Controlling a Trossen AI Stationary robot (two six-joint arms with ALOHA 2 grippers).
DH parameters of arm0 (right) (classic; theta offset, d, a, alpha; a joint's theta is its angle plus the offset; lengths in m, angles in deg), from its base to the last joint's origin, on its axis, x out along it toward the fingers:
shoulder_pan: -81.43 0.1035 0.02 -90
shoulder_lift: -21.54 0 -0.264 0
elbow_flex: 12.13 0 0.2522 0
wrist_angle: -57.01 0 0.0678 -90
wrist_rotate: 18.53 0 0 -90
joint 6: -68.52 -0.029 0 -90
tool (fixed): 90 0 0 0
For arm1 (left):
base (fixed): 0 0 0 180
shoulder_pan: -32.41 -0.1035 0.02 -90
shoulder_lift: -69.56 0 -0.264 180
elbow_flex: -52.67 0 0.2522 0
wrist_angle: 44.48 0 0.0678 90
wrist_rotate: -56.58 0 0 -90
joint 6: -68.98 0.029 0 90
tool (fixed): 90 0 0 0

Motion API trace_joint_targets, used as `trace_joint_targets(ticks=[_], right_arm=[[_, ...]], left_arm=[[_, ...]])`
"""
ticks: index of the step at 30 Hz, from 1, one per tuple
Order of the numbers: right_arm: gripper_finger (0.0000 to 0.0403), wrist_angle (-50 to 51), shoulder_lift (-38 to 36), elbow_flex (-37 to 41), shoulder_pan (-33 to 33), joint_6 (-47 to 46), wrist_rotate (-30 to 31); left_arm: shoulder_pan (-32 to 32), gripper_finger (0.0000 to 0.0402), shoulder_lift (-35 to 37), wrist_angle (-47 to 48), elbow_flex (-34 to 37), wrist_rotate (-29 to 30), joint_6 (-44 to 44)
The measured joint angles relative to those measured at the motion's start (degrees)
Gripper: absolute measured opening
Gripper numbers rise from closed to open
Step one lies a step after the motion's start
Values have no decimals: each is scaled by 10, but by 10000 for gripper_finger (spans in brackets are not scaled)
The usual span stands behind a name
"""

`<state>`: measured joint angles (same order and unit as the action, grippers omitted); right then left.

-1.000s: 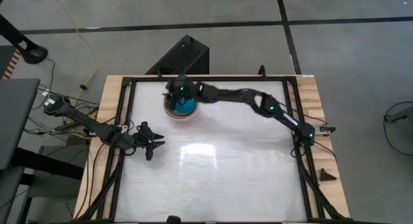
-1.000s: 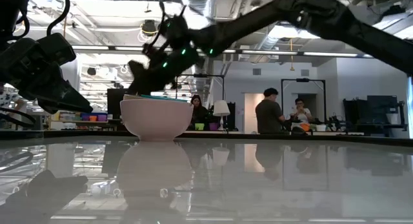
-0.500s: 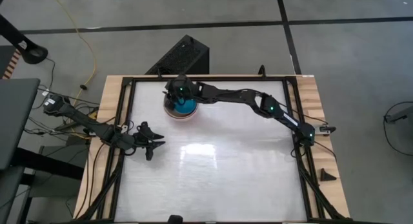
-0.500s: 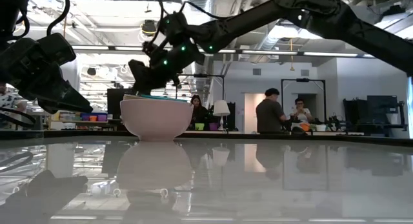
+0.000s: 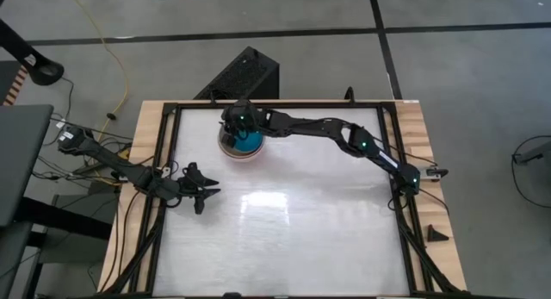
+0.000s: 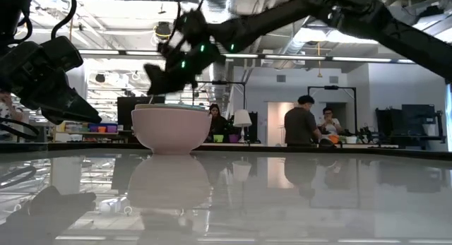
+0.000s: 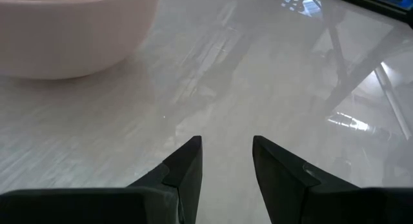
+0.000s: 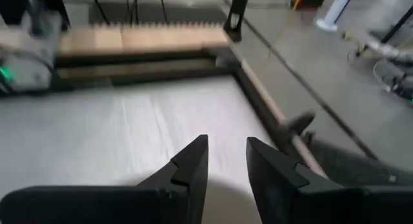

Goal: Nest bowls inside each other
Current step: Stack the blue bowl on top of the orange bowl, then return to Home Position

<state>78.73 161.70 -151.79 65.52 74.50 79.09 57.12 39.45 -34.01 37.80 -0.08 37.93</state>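
A stack of bowls (image 5: 244, 146) stands at the table's far side, left of centre. The outer bowl is pale pink-white (image 6: 169, 128) and rests on its base. A teal-blue bowl (image 5: 250, 142) sits innermost. The pink bowl's wall also shows in the left wrist view (image 7: 71, 30). My right gripper (image 5: 227, 128) hangs just above the stack's far-left rim (image 6: 152, 90), pointing left and somewhat down. It is open, with nothing between its fingers (image 8: 227, 146). My left gripper (image 5: 211, 194) waits open near the table's left edge (image 7: 227, 146), clear of the bowls.
Black frame rails (image 5: 168, 161) and wooden edges (image 8: 148, 37) border the white table top. A black box (image 5: 245, 75) stands on the floor beyond the far edge. People stand in the room behind (image 6: 302, 125). Bare table surface (image 5: 293, 221) spreads over the middle and near side.
My right gripper has stayed above the stack's rim and turned slightly at the wrist. The bowls have kept their place.
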Motion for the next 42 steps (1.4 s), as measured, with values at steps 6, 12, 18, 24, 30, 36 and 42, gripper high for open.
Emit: trace_joint_targets(ticks=[6,12,18,24,30,36,42], right_arm=[[137,55,-105,-1,19,14,-27],[136,315,-233,0,66,22,-80],[129,463,-364,90,157,-12,-21],[100,323,-556,402,268,-49,202],[76,7,-738,756,347,-67,263],[60,-226,-866,988,373,-84,224],[53,-285,-973,1111,364,-124,177]], left_arm=[[0,125,0,0,0,0,0],[0,125,0,0,0,0,0],[0,125,0,0,0,0,0],[0,125,0,0,0,0,0],[0,125,0,0,0,0,0],[0,125,0,0,0,0,0],[0,125,0,0,0,0,0]])
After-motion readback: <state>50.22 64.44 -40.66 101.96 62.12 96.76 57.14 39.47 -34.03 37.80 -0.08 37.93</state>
